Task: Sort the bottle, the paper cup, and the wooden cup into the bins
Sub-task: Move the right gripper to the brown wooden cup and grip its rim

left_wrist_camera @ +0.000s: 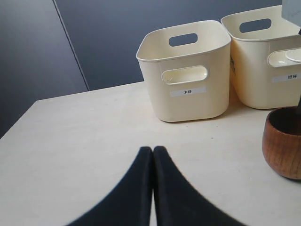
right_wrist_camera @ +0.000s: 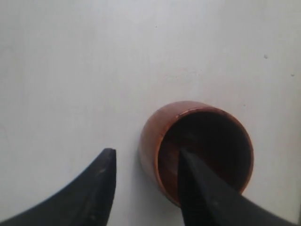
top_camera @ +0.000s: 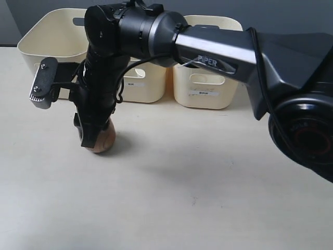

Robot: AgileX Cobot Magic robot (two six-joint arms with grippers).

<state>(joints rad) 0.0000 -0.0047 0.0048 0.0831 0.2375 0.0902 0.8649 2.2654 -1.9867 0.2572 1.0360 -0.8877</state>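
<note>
The wooden cup (top_camera: 105,140) stands upright on the table in front of the left bin (top_camera: 52,36). My right gripper (top_camera: 89,136) reaches across and comes down on it, open. In the right wrist view one finger (right_wrist_camera: 197,188) sits inside the wooden cup (right_wrist_camera: 155,141) and the other finger (right_wrist_camera: 101,183) stays outside, so the gripper (right_wrist_camera: 146,151) straddles the wall with a gap. My left gripper (left_wrist_camera: 153,151) is shut on nothing, low over the table, with the wooden cup (left_wrist_camera: 282,146) off to one side. A white rounded rim (left_wrist_camera: 294,55) shows through one bin's cut-out. The bottle is out of view.
Three cream bins stand in a row at the table's back: the left one, the middle bin (top_camera: 148,83) and the right bin (top_camera: 208,78). The left wrist view shows two bins (left_wrist_camera: 188,75) (left_wrist_camera: 265,61) with white labels. The right arm's dark body (top_camera: 218,52) spans the bins.
</note>
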